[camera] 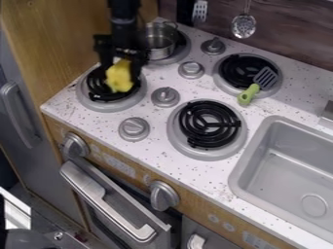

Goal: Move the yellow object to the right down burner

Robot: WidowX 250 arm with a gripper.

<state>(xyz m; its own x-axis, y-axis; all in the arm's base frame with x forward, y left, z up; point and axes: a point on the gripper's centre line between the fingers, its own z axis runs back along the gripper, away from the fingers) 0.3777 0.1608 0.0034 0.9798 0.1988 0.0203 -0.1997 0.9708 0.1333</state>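
Over the speckled counter [153,136], a raised, level path to the lower right burner [207,125] is called for. By the gripper [120,72], jaws seemingly clamped, the yellow object [118,80] is held above the lower left burner [98,92]; it should be centred, lowered gently, then released once supported.

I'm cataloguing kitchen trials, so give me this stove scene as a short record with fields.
gripper: black, at the lower left burner
held: yellow object, between the jaws
contact with burner below: cannot tell
target: lower right burner
target reached: not yet
upper left burner: metal pot on it
upper right burner: spatula lying across its edge, green handle toward the lower left
right side: grey sink
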